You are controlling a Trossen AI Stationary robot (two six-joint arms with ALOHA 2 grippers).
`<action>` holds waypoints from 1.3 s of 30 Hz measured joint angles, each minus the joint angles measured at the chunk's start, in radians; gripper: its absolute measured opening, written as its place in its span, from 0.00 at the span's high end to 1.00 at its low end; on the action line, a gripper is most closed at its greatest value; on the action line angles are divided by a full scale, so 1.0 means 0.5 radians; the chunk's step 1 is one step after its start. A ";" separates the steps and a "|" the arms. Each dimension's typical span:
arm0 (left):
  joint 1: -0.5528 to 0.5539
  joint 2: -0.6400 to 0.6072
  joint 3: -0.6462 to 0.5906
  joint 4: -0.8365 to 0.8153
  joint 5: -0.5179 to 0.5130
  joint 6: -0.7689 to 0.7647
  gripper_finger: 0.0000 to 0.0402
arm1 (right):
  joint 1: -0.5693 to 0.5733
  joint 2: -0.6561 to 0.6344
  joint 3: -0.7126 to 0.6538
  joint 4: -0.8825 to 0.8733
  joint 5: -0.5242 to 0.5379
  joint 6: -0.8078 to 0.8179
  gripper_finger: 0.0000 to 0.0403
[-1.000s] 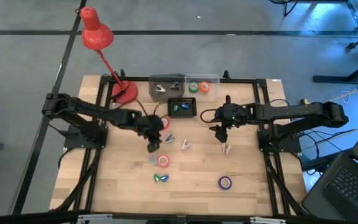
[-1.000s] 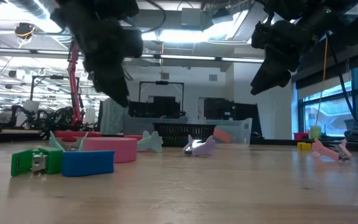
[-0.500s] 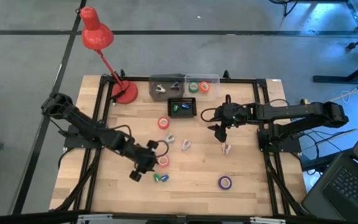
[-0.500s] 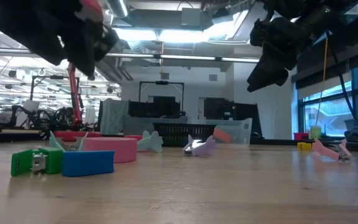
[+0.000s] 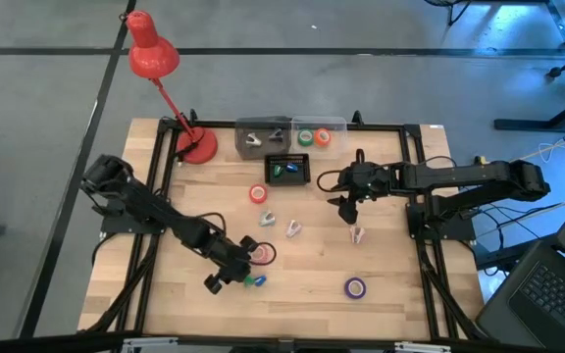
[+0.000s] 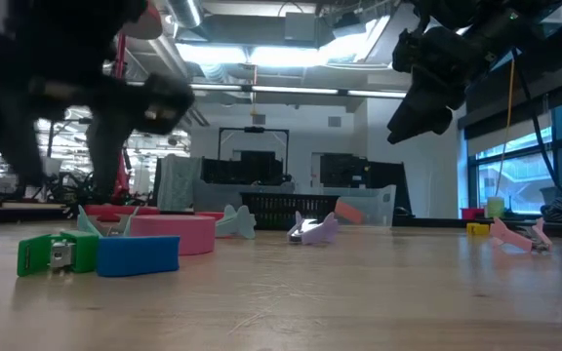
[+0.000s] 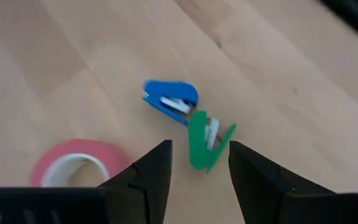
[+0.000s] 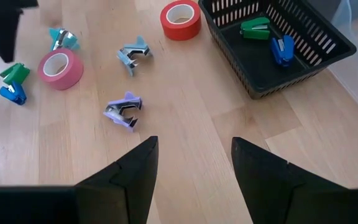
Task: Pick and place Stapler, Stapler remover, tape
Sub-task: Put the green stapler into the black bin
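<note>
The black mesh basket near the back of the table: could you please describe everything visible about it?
The black mesh basket is a shallow rectangular tray with slotted walls, probably plastic or wire. It sits flat on the wooden table, in front of a clear bin. Inside lie a small green stapler and a blue stapler. Neither claw touches it.

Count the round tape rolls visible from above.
5: red tape roll mid-table, pink roll by left gripper, purple roll near front, green roll and orange roll in clear bin; others may hide.
</note>
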 joint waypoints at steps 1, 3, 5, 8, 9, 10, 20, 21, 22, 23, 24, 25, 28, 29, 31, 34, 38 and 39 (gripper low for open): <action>0.000 0.028 0.000 -0.002 0.020 0.007 0.63 | 0.000 0.000 0.000 0.000 0.000 0.000 0.49; 0.000 0.082 0.000 -0.002 0.036 0.010 0.63 | 0.000 0.000 0.000 0.000 0.000 0.000 0.49; 0.000 0.135 0.000 -0.004 0.037 0.012 0.63 | 0.000 0.000 0.000 0.000 -0.001 0.001 0.49; 0.000 0.198 0.000 0.026 0.037 0.019 0.63 | 0.000 0.000 0.000 0.000 0.000 0.003 0.49; 0.000 0.211 0.000 0.043 0.035 0.020 0.63 | 0.000 0.000 0.000 0.000 0.000 0.008 0.49; 0.001 0.222 0.002 0.063 0.035 0.020 0.63 | 0.000 0.000 0.000 0.000 0.000 0.008 0.49; 0.004 0.234 0.004 0.091 0.017 0.038 0.86 | 0.000 0.000 0.000 0.000 0.000 0.008 0.49; 0.005 0.234 0.004 0.091 0.021 0.026 0.90 | 0.000 0.000 0.000 0.000 0.000 0.008 0.49; 0.006 0.234 0.005 0.092 0.033 0.010 0.91 | 0.000 0.000 0.000 0.000 0.000 0.008 0.49; 0.009 0.234 0.005 0.092 0.039 -0.014 0.91 | 0.000 0.000 0.000 0.000 0.000 0.008 0.49; 0.010 0.234 0.005 0.092 0.049 -0.036 0.91 | 0.000 0.000 0.000 0.000 -0.001 0.008 0.49; 0.011 0.234 0.005 0.091 0.052 -0.053 0.91 | 0.000 0.000 0.000 0.000 0.000 0.008 0.49; 0.011 0.225 0.005 0.083 0.053 -0.084 0.91 | 0.000 0.000 0.000 0.000 0.000 0.008 0.49; 0.011 0.208 0.004 0.059 0.062 -0.086 0.91 | 0.000 0.000 0.000 0.000 0.000 0.008 0.49; 0.009 0.162 0.006 0.004 0.066 -0.088 0.91 | 0.000 0.000 0.000 0.000 0.000 0.008 0.49; 0.024 0.042 0.068 -0.174 -0.079 -0.126 0.91 | 0.000 0.000 0.000 0.002 0.000 0.008 0.49; 0.130 -0.115 0.108 -0.324 -0.444 -0.155 0.91 | -0.001 0.000 0.000 0.029 0.000 0.008 0.49; 0.170 -0.154 0.110 -0.309 -0.546 -0.142 0.91 | 0.000 0.000 0.000 0.037 0.000 0.008 0.49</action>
